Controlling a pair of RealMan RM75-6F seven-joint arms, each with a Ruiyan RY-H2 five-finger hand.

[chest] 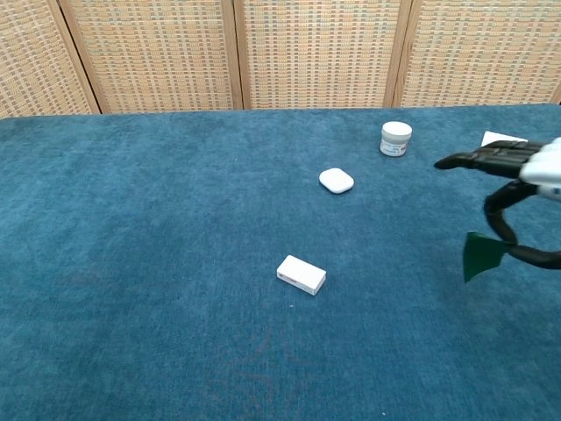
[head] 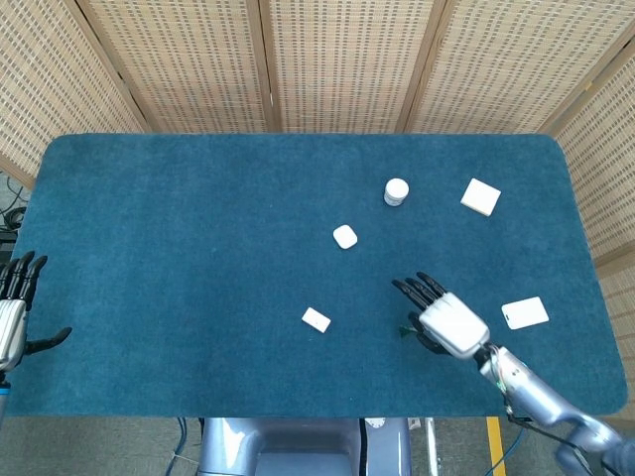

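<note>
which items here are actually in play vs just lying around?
In play:
- right hand, lifted above the table
- green card, pinched in the right hand

Lying about:
- white jar
- rounded white case
- small white box
- square white pad
- white card
- left hand, fingers apart, off the table's edge

The left half of the bench [head: 179, 248] lies open for passage. Obstacles cluster centre-right: small box [head: 316, 319], rounded case [head: 345, 236], jar [head: 396, 191], square pad [head: 480, 196] and flat card [head: 524, 312], all well apart. The right hand [head: 442, 319] appears raised above the cloth.
</note>
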